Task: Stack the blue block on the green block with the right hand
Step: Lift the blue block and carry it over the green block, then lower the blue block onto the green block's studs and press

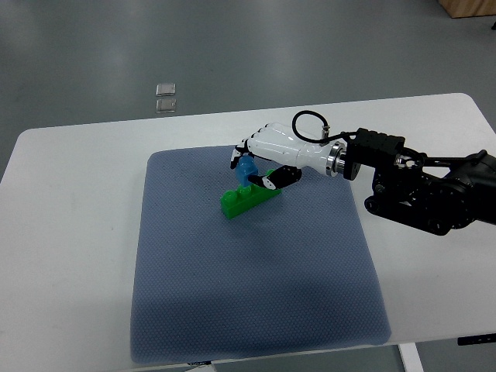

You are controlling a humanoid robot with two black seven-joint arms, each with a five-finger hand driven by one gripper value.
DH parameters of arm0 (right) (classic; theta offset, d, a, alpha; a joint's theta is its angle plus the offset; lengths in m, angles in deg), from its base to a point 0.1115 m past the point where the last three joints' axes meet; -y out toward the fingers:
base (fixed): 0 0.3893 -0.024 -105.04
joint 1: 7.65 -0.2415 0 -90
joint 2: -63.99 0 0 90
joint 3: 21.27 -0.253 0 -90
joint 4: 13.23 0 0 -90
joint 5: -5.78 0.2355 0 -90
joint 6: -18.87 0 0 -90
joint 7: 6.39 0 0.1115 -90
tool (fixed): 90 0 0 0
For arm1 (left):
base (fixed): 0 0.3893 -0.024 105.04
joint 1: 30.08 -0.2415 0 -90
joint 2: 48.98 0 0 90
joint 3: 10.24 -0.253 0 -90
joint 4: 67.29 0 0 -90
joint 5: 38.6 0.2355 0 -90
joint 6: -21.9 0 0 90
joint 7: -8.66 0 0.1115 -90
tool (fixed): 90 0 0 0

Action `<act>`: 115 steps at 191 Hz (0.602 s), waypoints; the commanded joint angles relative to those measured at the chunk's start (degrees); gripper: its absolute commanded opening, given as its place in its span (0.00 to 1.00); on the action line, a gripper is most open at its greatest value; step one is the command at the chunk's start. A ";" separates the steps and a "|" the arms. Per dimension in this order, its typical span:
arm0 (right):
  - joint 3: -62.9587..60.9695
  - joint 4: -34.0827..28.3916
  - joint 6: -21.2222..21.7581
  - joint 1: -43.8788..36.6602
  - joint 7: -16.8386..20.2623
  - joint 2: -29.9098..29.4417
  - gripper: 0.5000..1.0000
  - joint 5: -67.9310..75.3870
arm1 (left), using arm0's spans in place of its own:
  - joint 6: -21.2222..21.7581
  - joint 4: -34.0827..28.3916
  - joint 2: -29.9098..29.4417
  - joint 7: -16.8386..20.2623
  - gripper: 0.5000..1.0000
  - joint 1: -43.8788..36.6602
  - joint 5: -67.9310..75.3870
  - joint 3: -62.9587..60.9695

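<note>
Right hand (267,159) grips blue block (247,168) atop green block (246,200), mid-mat (194,294).

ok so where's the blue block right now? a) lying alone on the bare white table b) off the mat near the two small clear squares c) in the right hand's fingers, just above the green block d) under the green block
c: the blue block sits within the right hand, whose fingers curl around it, directly over the green block on the blue-grey mat.
</note>
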 commanded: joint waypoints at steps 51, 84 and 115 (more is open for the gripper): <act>1.22 0.67 -0.08 -0.04 -0.05 0.02 0.10 -0.02 | 0.00 0.00 0.00 0.00 1.00 0.00 0.00 -0.08; 1.31 2.43 -0.08 -0.04 -0.05 -0.07 0.10 -0.02 | 0.00 0.00 0.00 0.00 1.00 0.00 0.00 0.01; 1.31 3.58 -0.08 0.14 -0.05 -0.16 0.10 -0.02 | 0.00 0.00 0.00 0.00 1.00 0.00 0.00 0.01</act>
